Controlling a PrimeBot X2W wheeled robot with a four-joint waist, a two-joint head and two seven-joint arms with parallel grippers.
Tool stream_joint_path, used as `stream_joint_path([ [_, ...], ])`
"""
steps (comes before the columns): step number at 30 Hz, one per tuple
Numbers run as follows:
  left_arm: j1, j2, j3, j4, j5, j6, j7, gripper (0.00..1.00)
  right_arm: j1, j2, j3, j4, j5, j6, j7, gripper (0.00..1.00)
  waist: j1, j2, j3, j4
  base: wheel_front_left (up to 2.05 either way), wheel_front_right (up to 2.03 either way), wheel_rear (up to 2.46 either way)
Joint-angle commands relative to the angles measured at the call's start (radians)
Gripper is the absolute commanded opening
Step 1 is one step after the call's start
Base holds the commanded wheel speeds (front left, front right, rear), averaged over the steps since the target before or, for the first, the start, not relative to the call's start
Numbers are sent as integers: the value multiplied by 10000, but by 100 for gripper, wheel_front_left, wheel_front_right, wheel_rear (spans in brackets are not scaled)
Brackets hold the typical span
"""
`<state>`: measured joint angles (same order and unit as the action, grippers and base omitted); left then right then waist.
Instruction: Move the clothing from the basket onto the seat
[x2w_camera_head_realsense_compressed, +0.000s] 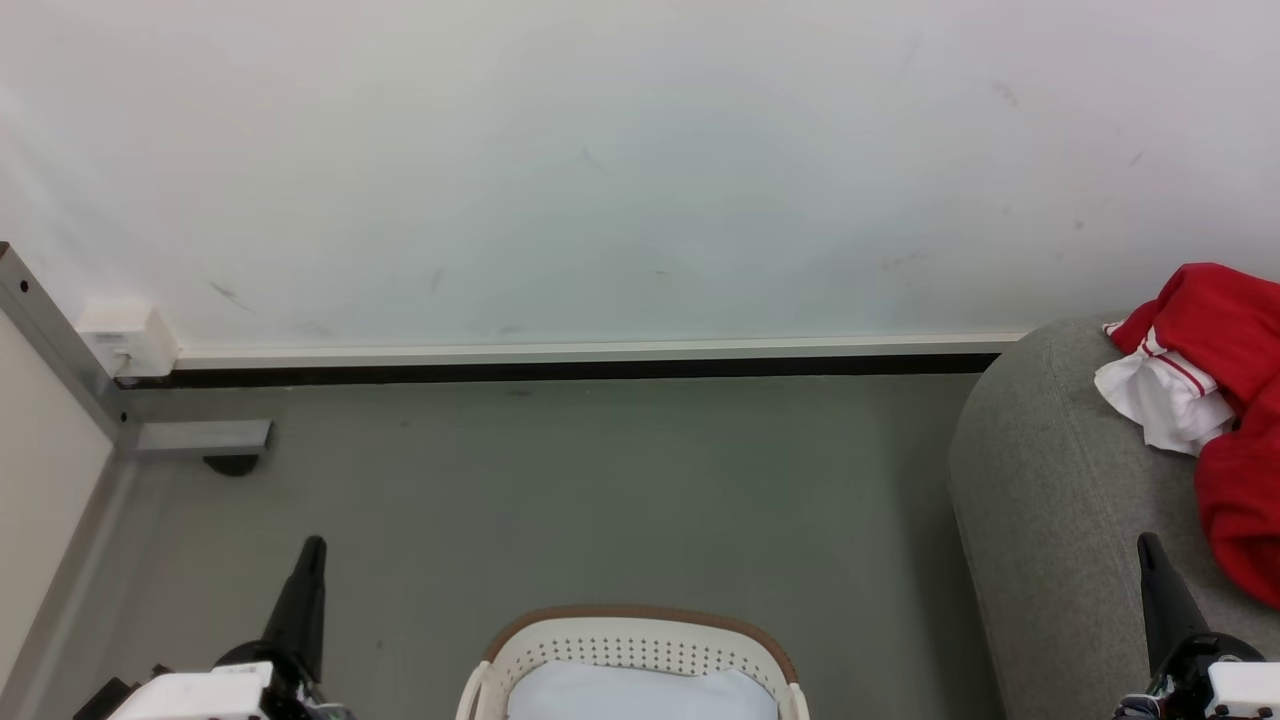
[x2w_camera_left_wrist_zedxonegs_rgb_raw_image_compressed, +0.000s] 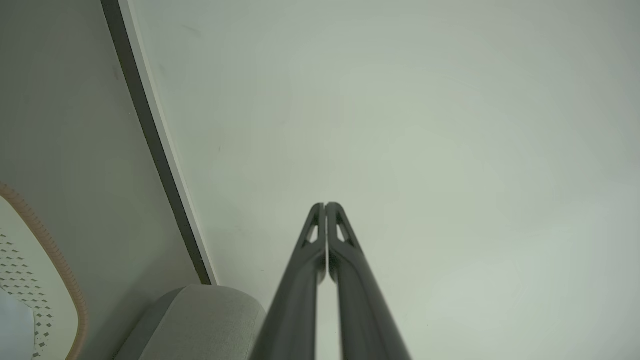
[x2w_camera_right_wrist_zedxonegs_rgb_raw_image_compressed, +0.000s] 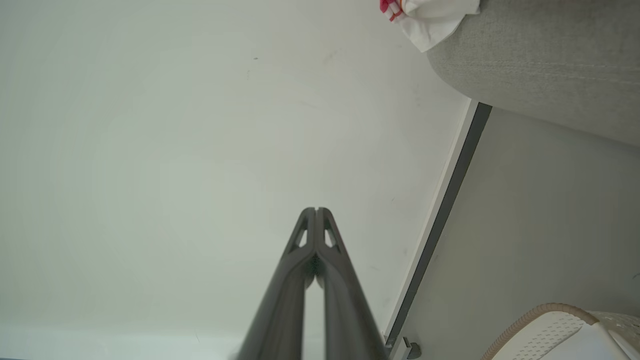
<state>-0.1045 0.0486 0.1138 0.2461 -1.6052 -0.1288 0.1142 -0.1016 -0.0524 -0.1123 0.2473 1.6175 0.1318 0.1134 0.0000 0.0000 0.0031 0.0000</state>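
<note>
Red clothing (x2w_camera_head_realsense_compressed: 1232, 400) with white panels and striped trim lies on the grey seat (x2w_camera_head_realsense_compressed: 1060, 500) at the right; a corner of the clothing (x2w_camera_right_wrist_zedxonegs_rgb_raw_image_compressed: 430, 17) hangs over the seat's edge (x2w_camera_right_wrist_zedxonegs_rgb_raw_image_compressed: 540, 60). At the bottom centre stands the white basket (x2w_camera_head_realsense_compressed: 630, 645) with a brown rim; a pale blue-white sheet (x2w_camera_head_realsense_compressed: 640, 695) lies inside. My left gripper (x2w_camera_head_realsense_compressed: 314, 545) is shut at the lower left, left of the basket, holding nothing. In front of the seat at the lower right, my right gripper (x2w_camera_head_realsense_compressed: 1148, 540) is shut and empty too. Both pairs of fingertips (x2w_camera_left_wrist_zedxonegs_rgb_raw_image_compressed: 325, 206) (x2w_camera_right_wrist_zedxonegs_rgb_raw_image_compressed: 316, 210) point at the wall.
A white wall (x2w_camera_head_realsense_compressed: 620, 170) with a dark baseboard (x2w_camera_head_realsense_compressed: 560, 368) runs behind the grey floor (x2w_camera_head_realsense_compressed: 600, 490). A metal frame with a foot (x2w_camera_head_realsense_compressed: 200, 440) and a white box (x2w_camera_head_realsense_compressed: 125, 335) stands at the left corner.
</note>
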Motion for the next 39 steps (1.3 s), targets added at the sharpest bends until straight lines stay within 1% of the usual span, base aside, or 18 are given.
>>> stream_joint_path([
  [1,-88,30,21,-5,-142,-42,33,0,-123,17,-44,-51,-74,-21,32,0,0,0,0,0,0,0,0],
  [39,-88,30,19,-6,-143,-42,32,0,-125,19,-52,-50,-73,-21,41,0,0,0,0,0,0,0,0],
])
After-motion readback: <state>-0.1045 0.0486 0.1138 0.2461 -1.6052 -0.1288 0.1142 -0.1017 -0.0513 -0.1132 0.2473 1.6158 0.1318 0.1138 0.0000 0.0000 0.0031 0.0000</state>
